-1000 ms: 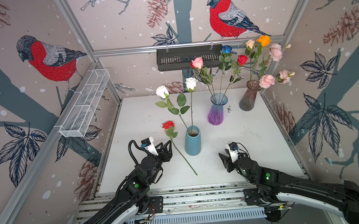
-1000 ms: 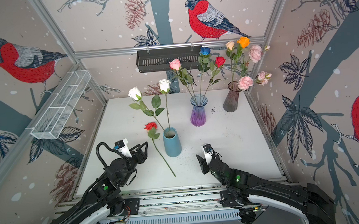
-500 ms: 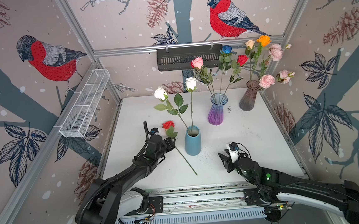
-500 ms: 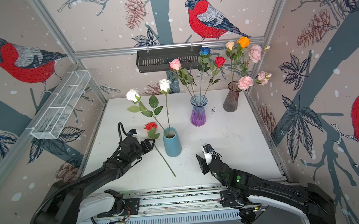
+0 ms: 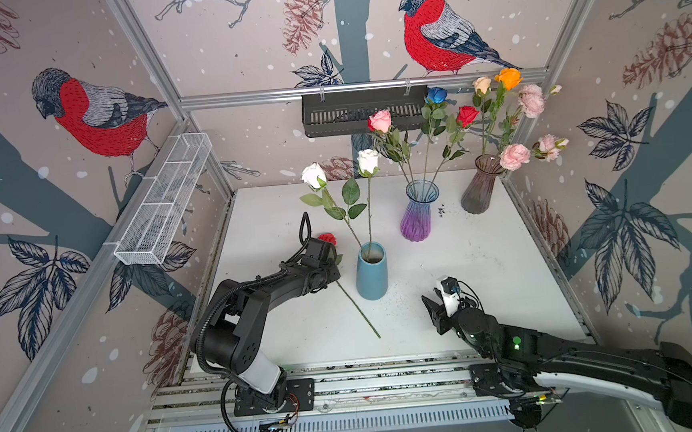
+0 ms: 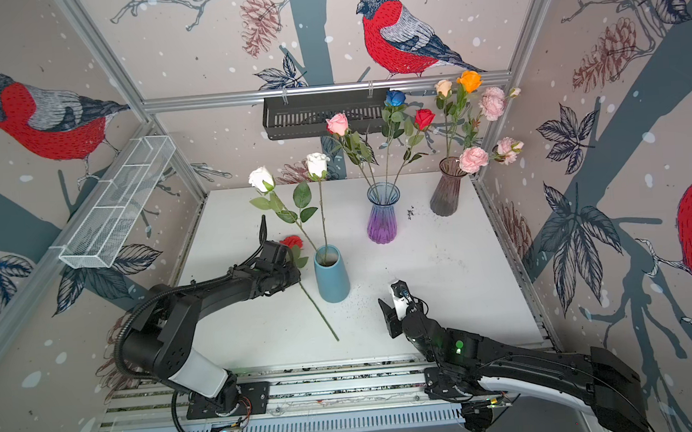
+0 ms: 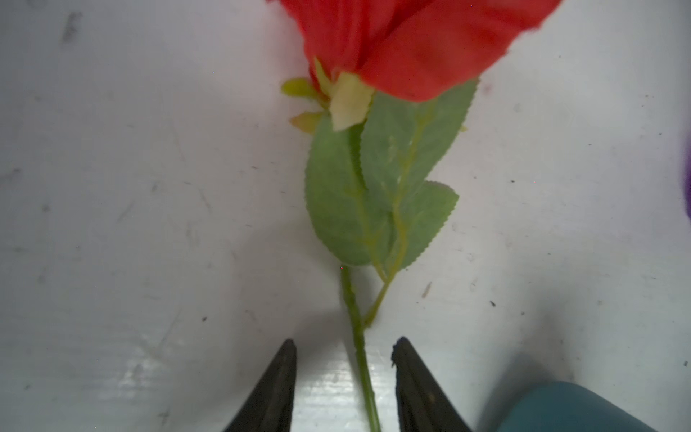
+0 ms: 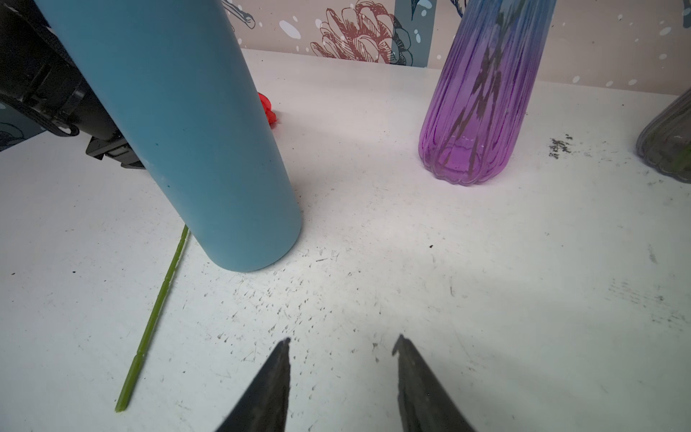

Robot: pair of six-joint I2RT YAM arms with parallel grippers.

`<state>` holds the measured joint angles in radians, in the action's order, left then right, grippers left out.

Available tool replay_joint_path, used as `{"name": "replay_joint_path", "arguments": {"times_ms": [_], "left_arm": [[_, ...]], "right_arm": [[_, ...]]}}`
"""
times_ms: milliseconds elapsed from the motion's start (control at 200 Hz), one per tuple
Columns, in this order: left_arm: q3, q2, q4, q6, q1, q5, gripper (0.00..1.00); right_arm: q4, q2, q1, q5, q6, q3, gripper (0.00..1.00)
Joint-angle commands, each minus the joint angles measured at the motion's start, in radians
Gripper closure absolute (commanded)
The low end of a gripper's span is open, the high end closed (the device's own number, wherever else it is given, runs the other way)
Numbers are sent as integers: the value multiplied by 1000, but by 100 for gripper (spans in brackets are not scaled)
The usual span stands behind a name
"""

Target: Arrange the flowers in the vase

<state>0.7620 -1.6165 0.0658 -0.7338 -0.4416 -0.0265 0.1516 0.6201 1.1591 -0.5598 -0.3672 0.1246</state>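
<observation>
Left wrist view: the left end effector (image 7: 344,339) is down at the tabletop (image 7: 112,187), jaws apart with one on either side of the red rose (image 7: 411,45), straddling its bare green stem (image 7: 359,355) just below the leaves. Neither jaw touches it, so nothing is gripped. In both top views the rose lies flat left of centre, head to the far side, its long tail running near and right past the foot of the blue vase (image 5: 371,271). It looks a featherweight: soft fabric head, thin springy stem that could roll or pivot between the pads. That bare stretch under the leaves looks the right hold, high enough for the tail to hang straight. The blue vase's narrow mouth already holds two white roses (image 5: 313,174), so it will be a tight fit. Further right stands the purple vase (image 5: 417,216). The right end effector (image 8: 342,340) idles nearby, spread and empty, and the smoky vase (image 5: 476,193) stands far right.
</observation>
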Motion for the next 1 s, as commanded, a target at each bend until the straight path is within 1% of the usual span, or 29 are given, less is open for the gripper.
{"name": "replay_joint_path", "arguments": {"times_ms": [0,140,165,235,315,465,525,655,731,786,846,921,951,996], "left_arm": [[-5,-22,75,-25,-14,-45,56],[10,-16,114,-27,-16,-125,59],[18,-14,129,-26,-16,-142,64],[34,-3,166,-20,-11,-190,70],[31,31,176,-34,3,-205,84],[-32,124,93,-100,14,-168,84],[-51,163,70,-125,18,-144,83],[-89,293,37,-126,18,-86,76],[-94,405,38,-83,18,-42,72],[-98,510,44,-40,18,-19,66],[-100,641,58,7,18,-1,56],[-123,814,41,90,17,31,37],[-143,891,12,127,18,57,32],[-157,992,5,179,18,89,20]], "right_arm": [[13,-8,10,-45,-6,2,53],[5,-29,17,-64,-10,0,53],[3,-33,19,-71,-12,-2,53],[-1,-46,24,-89,-16,-5,53],[-3,-52,25,-99,-19,-7,53],[-7,-42,25,-112,-28,-4,53],[-9,-40,27,-111,-27,-2,53],[-11,-45,28,-113,-28,-2,53],[-22,-56,29,-114,-29,-1,53],[-42,-71,28,-117,-37,3,53],[-50,-93,28,-118,-39,0,53],[-60,-134,28,-118,-38,-8,53],[-66,-156,28,-118,-38,-13,52],[-74,-192,28,-115,-37,-20,52]]}}
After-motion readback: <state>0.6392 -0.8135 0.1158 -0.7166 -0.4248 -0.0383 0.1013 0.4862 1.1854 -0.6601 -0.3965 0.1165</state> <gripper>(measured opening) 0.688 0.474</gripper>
